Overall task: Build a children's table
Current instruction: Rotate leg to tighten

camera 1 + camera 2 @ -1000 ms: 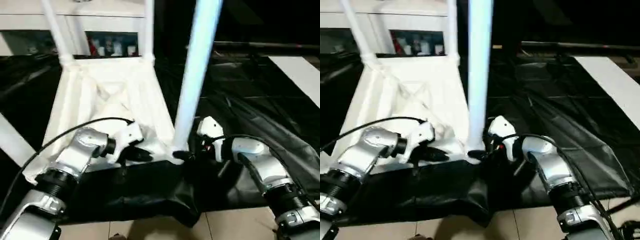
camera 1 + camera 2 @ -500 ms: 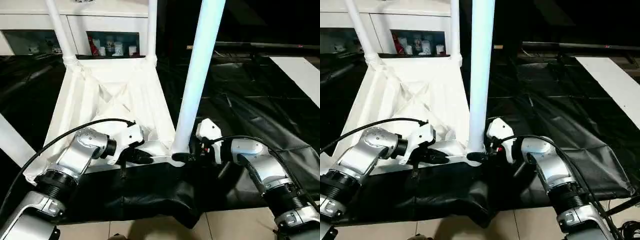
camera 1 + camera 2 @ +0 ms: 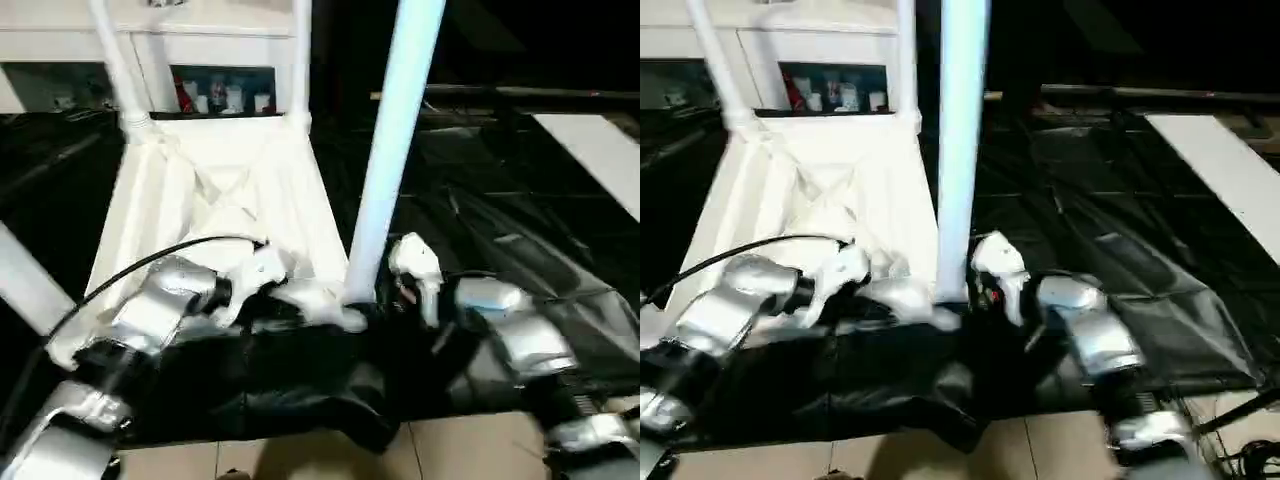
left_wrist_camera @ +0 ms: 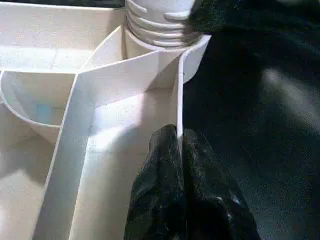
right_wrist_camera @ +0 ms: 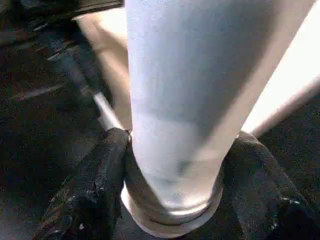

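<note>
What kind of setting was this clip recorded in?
Probably an indoor lab or workshop: a work table draped in black sheeting, a white cabinet with glass doors holding small items behind it, and pale floor tiles at the near edge.

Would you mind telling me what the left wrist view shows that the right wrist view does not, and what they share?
Left wrist view alone: the left claw shut on the tabletop's thin side wall, with the ribbed underside beside it. Right wrist view alone: the right claw, one finger on each side of the leg's foot. Both share the near leg, screwed into its corner socket, above the black sheet.
</note>
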Controlling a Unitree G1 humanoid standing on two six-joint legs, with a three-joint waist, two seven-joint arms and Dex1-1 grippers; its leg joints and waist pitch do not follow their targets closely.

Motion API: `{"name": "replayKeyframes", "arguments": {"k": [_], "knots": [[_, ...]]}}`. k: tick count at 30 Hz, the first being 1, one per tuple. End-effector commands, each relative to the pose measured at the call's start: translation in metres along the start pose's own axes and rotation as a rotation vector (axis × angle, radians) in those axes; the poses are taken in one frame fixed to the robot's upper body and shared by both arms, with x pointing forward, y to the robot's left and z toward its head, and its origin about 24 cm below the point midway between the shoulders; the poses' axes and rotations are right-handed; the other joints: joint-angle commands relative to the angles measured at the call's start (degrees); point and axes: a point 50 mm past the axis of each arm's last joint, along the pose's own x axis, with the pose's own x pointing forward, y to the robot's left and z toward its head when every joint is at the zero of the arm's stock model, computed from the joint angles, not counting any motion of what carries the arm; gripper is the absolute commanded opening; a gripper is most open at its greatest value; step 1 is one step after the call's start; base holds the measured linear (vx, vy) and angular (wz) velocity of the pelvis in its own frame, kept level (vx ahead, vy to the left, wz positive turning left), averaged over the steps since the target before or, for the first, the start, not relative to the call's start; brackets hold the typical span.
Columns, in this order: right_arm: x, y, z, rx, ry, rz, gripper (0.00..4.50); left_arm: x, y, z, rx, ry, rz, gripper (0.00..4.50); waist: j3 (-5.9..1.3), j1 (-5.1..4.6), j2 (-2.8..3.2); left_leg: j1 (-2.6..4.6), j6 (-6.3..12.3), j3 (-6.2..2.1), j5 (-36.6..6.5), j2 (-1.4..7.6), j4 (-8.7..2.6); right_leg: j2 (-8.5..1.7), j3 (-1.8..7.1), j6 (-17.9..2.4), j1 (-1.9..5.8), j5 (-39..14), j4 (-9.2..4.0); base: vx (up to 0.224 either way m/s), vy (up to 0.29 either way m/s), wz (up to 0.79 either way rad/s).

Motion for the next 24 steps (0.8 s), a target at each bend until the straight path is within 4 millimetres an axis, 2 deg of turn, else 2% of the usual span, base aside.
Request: {"name": "replayKeyframes", "arguments": {"k": [1, 2, 3, 4, 5, 7, 8, 9, 12, 16, 18, 19, 21, 22, 24], "knots": [[0.015, -0.002, -0.017, 0.145, 0.05, -0.216, 2.51, 0.025, 0.005, 0.011, -0.049, -0.004, 0.119, 0.0, -3.01, -0.4, 0.25, 0.94, -1.36, -0.93, -17.77, 1.81, -4.13, -2.71, 2.09, -11.14, 1.89, -19.23, -4.5, 0.0, 0.0, 0.0], [0.015, -0.002, -0.017, 0.145, 0.05, -0.216, 2.5, 0.025, 0.005, 0.011, -0.049, -0.004, 0.119, 0.0, -3.03, -0.37, 0.3, 1.44, -2.46, -1.21, -19.95, 1.85, -4.11, -3.02, 2.03, -10.09, 1.55, -23.35, -4.94, -0.054, 0.007, -0.03], [0.023, 0.0, -0.015, 0.175, 0.033, -0.265, 2.5, 0.032, 0.006, 0.017, -0.065, -0.014, 0.154, 0.0, -3.13, -0.52, 0.16, 0.93, -2.86, -1.53, -20.13, 1.81, -4.32, -3.14, 1.88, -8.88, 2.0, -24.86, -4.96, -0.054, 0.007, -0.03], [0.025, 0.0, -0.014, 0.185, 0.025, -0.278, 2.5, 0.034, 0.007, 0.018, -0.072, -0.016, 0.165, 0.0, -3.13, -0.52, 0.16, 0.93, -2.86, -1.53, -20.13, 1.81, -4.32, -3.14, 1.88, -8.88, 2.0, -24.86, -4.96, 0.0, 0.0, 0.0], [0.032, 0.002, -0.013, 0.222, 0.022, -0.313, 2.5, 0.041, 0.008, 0.024, -0.091, -0.021, 0.194, 0.0, -3.17, -0.68, 0.34, 0.99, -2.69, -1.58, -20.73, 1.79, -4.33, -3.05, 1.89, -8.06, 1.76, -24.97, -5.18, 0.0, 0.0, 0.0], [0.042, 0.004, -0.011, 0.264, 0.031, -0.366, 2.5, 0.05, 0.009, 0.031, -0.13, -0.023, 0.245, 0.0, -3.17, -1.05, 0.27, 1.29, -2.53, -1.38, -21.57, 1.6, -4.15, -2.75, 1.95, -8.42, 1.35, -24.67, -5.31, 0.0, 0.0, 0.0], [0.046, 0.003, -0.012, 0.29, 0.05, -0.412, 2.5, 0.055, 0.01, 0.034, -0.148, -0.019, 0.275, 0.0, -3.14, -1.08, 0.24, 1.09, -2.28, -1.53, -21.45, 1.6, -4.2, -2.91, 1.87, -8.34, 1.55, -24.86, -5.38, 0.0, 0.0, 0.0], [0.05, 0.002, -0.013, 0.318, 0.069, -0.461, 2.5, 0.059, 0.01, 0.037, -0.161, -0.018, 0.304, 0.0, -3.09, -1.4, 0.57, 1.12, -2.46, -1.43, -21.59, 1.55, -4.17, -2.77, 1.94, -8.31, 1.25, -24.75, -5.51, 0.0, 0.0, 0.0], [0.06, 0.003, -0.014, 0.377, 0.103, -0.566, 2.49, 0.069, 0.012, 0.042, -0.174, -0.008, 0.368, 0.0, -3.22, -1.51, 0.53, 1.27, -2.59, -1.57, -22.63, 1.43, -4.16, -2.61, 1.75, -8.01, 1.26, -24.55, -5.57, 0.0, 0.0, 0.0], [0.066, 0.005, -0.011, 0.381, 0.099, -0.584, 2.49, 0.07, 0.014, 0.041, -0.151, 0.017, 0.387, 0.0, -3.37, -1.42, 0.59, 0.86, -1.78, -1.54, -21.25, 1.46, -4.32, -2.62, 1.84, -8.06, 1.59, -20.59, -5.35, 0.0, 0.0, 0.0], [0.068, 0.005, -0.006, 0.393, 0.059, -0.557, 2.49, 0.069, 0.015, 0.039, -0.144, 0.024, 0.385, 0.0, -3.39, -1.42, 0.65, 0.81, -1.49, -1.47, -21.02, 1.55, -4.38, -2.62, 1.88, -8.57, 1.68, -19.09, -5.2, 0.0, 0.0, 0.0], [0.068, 0.006, 0.001, 0.389, -0.006, -0.505, 2.49, 0.065, 0.016, 0.037, -0.133, 0.031, 0.376, 0.0, -3.33, -1.39, 0.49, 0.78, -1.38, -1.41, -21.11, 1.54, -4.39, -2.61, 1.88, -8.58, 1.65, -19.01, -5.24, 0.0, 0.0, 0.0], [0.066, 0.005, 0.008, 0.367, -0.057, -0.468, 3.05, 0.062, 0.017, 0.034, -0.132, 0.035, 0.375, 0.0, -3.25, -1.34, 0.46, 0.77, -0.77, -1.39, -21.41, 1.59, -4.43, -2.75, 1.89, -8.62, 1.69, -19.7, -5.34, 0.0, 0.0, 0.0], [0.065, 0.005, 0.011, 0.345, -0.076, -0.452, 3.16, 0.06, 0.018, 0.033, -0.125, 0.033, 0.374, 0.0, -3.2, -1.45, 0.4, 0.69, -0.6, -1.41, -21.74, 1.53, -4.45, -2.69, 1.83, -8.51, 1.71, -20.56, -5.38, 0.0, 0.0, 0.0], [0.061, 0.002, 0.014, 0.317, -0.097, -0.433, 3.3, 0.056, 0.019, 0.031, -0.124, 0.033, 0.367, 0.0, -3.19, -1.79, 0.34, 0.09, -0.47, -1.66, -21.0, 1.5, -4.63, -2.86, 1.7, -7.7, 2.2, -22.06, -5.43, 0.0, 0.0, 0.0]]}}
